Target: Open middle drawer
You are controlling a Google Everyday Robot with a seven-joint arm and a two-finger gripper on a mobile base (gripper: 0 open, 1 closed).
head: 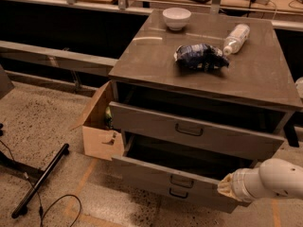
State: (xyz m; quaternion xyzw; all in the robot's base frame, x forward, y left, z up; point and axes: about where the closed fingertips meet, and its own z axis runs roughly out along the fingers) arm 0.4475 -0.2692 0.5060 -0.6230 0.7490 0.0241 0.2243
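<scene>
The grey cabinet has three drawers. The middle drawer [151,170] stands pulled out well past the one above it, dark inside, with a small loop handle [181,181] at centre. The taller top drawer [156,125] is also out a little. The lowest drawer shows only as a strip with its handle [178,193]. My gripper [226,187], at the end of the white arm, sits at the right end of the middle drawer's front, against or just in front of it.
On the cabinet top [142,60] are a white bowl [176,18], a dark blue bag [200,57] and a lying plastic bottle [236,38]. An open cardboard box [98,131] stands at the cabinet's left. A black bar [40,179] and cable [61,205] lie on the floor.
</scene>
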